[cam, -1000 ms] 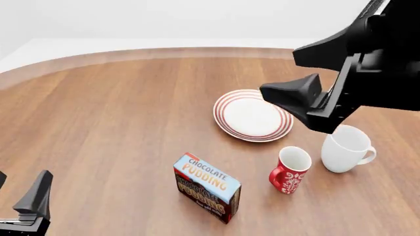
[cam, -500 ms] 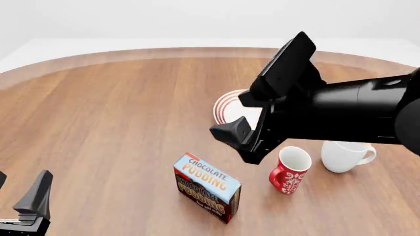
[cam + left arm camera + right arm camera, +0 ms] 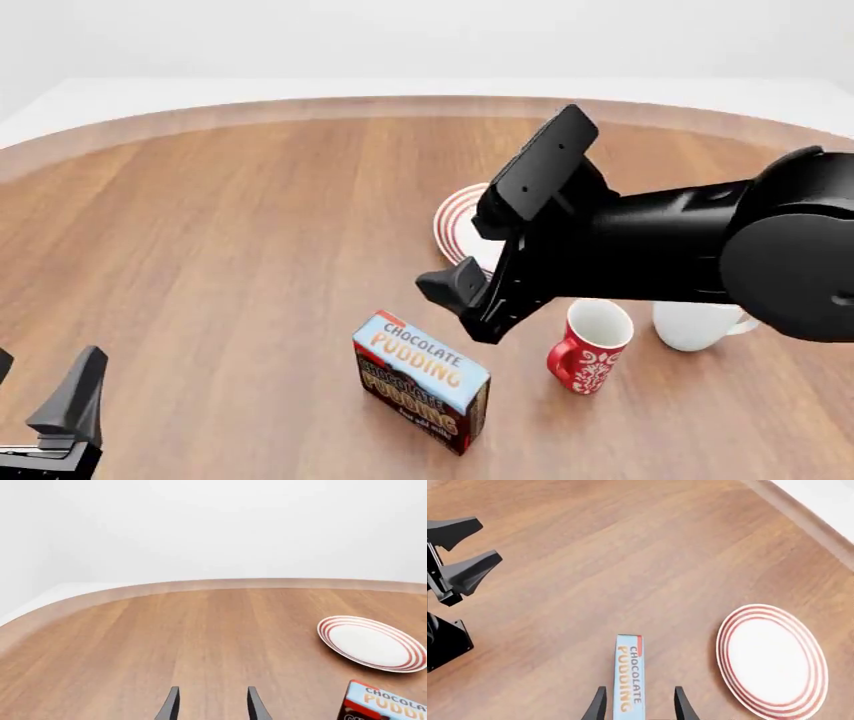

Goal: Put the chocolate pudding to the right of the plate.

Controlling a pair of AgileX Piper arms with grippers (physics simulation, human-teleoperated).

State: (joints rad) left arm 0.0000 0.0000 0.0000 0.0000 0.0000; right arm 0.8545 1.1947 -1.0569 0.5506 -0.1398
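The chocolate pudding (image 3: 420, 381) stands on its long edge in the lower middle of the front view, light-blue lettered face turned up and toward the camera, dark brown side below. In the right wrist view the carton (image 3: 629, 678) shows as a narrow blue strip running up from the bottom edge, lined up between the two finger tips.

The plate (image 3: 461, 222) lies up and to the right of the carton, well apart from it, with most of it hidden behind the right arm in the front view; the right wrist view shows the whole plate (image 3: 772, 661) at lower right.

The right gripper (image 3: 451, 290) hangs above the table just up and right of the carton, not touching it. The arm reaches in from the right edge as a thick black mass, slanting down and leftward, its wrist tilted so the fingers point toward the carton. Its fingers (image 3: 599, 706) stand parted, with nothing between them but the carton farther off.

A red patterned mug (image 3: 587, 347) stands right of the carton, and a white mug (image 3: 694, 325) beside it is partly covered by the arm.

The left gripper (image 3: 60, 415) sits low in the bottom left corner, far from everything. Its fingers (image 3: 253, 705) are spread and empty over the bare wooden table (image 3: 173, 635).
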